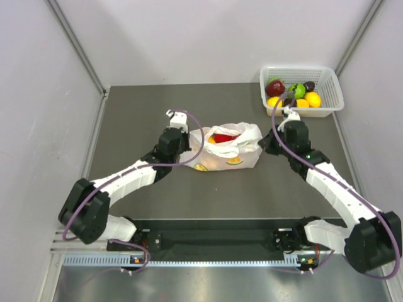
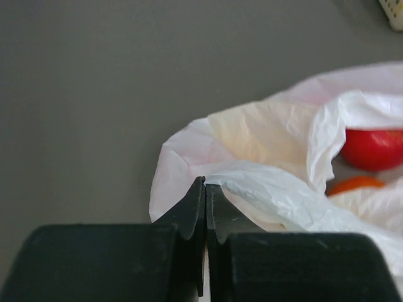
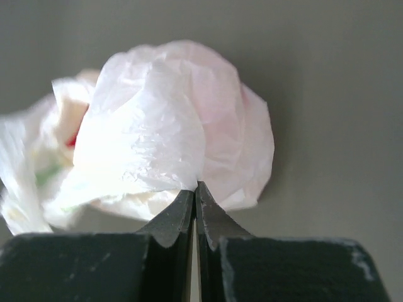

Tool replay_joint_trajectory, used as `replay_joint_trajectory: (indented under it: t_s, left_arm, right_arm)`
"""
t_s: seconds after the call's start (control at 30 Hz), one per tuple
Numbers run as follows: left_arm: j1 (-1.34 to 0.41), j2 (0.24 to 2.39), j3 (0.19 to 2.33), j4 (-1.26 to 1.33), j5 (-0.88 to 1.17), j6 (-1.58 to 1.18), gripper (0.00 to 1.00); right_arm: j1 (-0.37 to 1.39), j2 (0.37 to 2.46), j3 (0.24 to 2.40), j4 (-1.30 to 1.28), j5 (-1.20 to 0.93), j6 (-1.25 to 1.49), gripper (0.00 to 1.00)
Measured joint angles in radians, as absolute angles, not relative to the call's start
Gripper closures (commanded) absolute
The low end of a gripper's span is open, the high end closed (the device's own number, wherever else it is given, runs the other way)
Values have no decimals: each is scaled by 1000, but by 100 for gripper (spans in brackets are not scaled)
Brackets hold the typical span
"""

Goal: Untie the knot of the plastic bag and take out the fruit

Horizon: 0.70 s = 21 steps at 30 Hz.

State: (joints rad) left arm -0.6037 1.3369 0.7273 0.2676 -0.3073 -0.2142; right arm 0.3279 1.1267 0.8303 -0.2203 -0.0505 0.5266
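Note:
The plastic bag point(image 1: 228, 151), white with citrus prints, lies in the middle of the table, its mouth open between my two grippers. A red fruit point(image 1: 224, 136) and an orange fruit point(image 1: 211, 140) show inside; the left wrist view also shows the red fruit point(image 2: 373, 148) and the orange fruit point(image 2: 354, 184). My left gripper point(image 1: 189, 139) is shut on the bag's left edge point(image 2: 252, 182). My right gripper point(image 1: 263, 146) is shut on the bag's right edge point(image 3: 182, 126). A yellow fruit does not show in the bag.
A white basket point(image 1: 330, 88) stands at the back right with a dark red apple point(image 1: 274, 87), a green fruit point(image 1: 296, 90), yellow fruits point(image 1: 312, 99) and dark ones. Grey walls enclose the table on three sides.

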Motion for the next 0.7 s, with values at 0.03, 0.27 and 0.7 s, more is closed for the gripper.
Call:
replay_joint_trajectory:
  t_s: [0.03,0.27,0.7]
  left_arm:
    - [-601,1367,763,272,-316,-202,100]
    - [-592,1411,911,285,-338,-190,60]
    - [-590,1097,874,59,-270,-344,15]
  right_arm:
    - [331,1101,789,-214,-70,529,100]
    - [414,1012,622,-224,-158,519,100]
    - [537,931,545,-208,-165,437,100]
